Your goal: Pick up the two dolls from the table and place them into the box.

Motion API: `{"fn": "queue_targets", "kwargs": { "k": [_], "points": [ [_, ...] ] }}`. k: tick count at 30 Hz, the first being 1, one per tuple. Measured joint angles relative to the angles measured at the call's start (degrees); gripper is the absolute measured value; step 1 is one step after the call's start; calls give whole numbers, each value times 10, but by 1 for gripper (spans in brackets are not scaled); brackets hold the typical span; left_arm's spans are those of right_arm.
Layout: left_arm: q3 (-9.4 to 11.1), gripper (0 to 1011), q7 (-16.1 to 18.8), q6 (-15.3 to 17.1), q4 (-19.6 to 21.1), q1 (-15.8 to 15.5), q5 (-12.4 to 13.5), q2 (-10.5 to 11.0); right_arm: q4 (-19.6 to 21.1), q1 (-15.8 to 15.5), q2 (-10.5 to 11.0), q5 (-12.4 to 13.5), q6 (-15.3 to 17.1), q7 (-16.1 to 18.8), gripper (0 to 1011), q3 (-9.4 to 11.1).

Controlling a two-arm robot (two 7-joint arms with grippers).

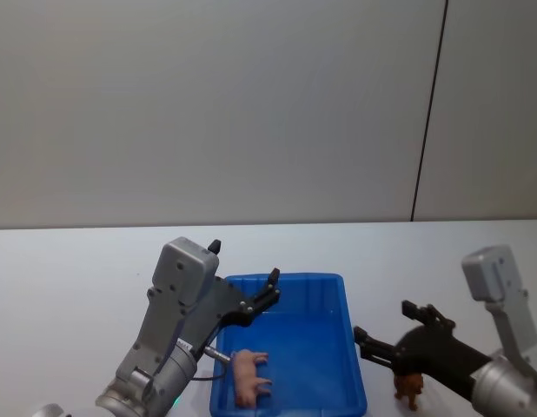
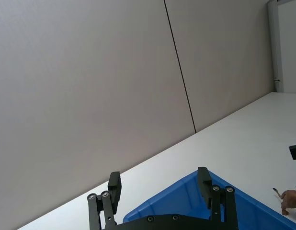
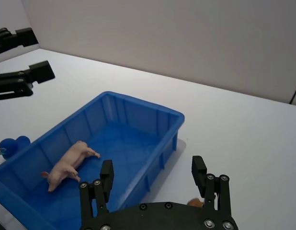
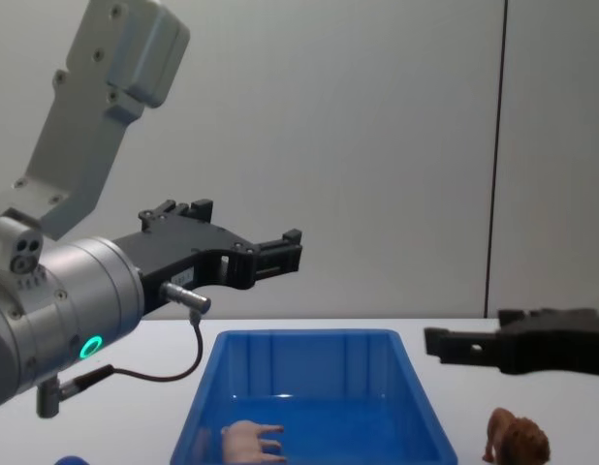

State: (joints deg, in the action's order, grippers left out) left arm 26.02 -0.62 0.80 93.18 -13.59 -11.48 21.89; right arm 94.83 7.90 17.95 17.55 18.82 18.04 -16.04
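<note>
On the white counter a blue box is set. The left hand is held open above its left side, the right hand open at its right. The pink pig is laid inside; the brown lion is stood just outside, beneath the right hand.

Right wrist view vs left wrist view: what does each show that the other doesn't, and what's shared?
Right wrist, not left: the pale pink plastic pig on its side inside the rectangular bright blue plastic box, and a small blue toy duck outside its wall. Left wrist, not right: the brown plastic lion, rear and tail, standing on the flat white table; right wrist gives at most a brown sliver. Both: box, table, open left gripper, open right gripper.
</note>
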Motion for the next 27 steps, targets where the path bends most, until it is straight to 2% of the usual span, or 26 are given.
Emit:
{"fn": "queue_targets", "kwargs": {
  "k": [13, 27],
  "points": [
    [0, 1001, 0, 0, 0, 0, 0, 0, 13, -39, 24, 23, 13, -28, 1001, 9],
    [0, 1001, 0, 0, 0, 0, 0, 0, -8, -49, 26, 16, 31, -32, 1001, 3]
  ]
}}
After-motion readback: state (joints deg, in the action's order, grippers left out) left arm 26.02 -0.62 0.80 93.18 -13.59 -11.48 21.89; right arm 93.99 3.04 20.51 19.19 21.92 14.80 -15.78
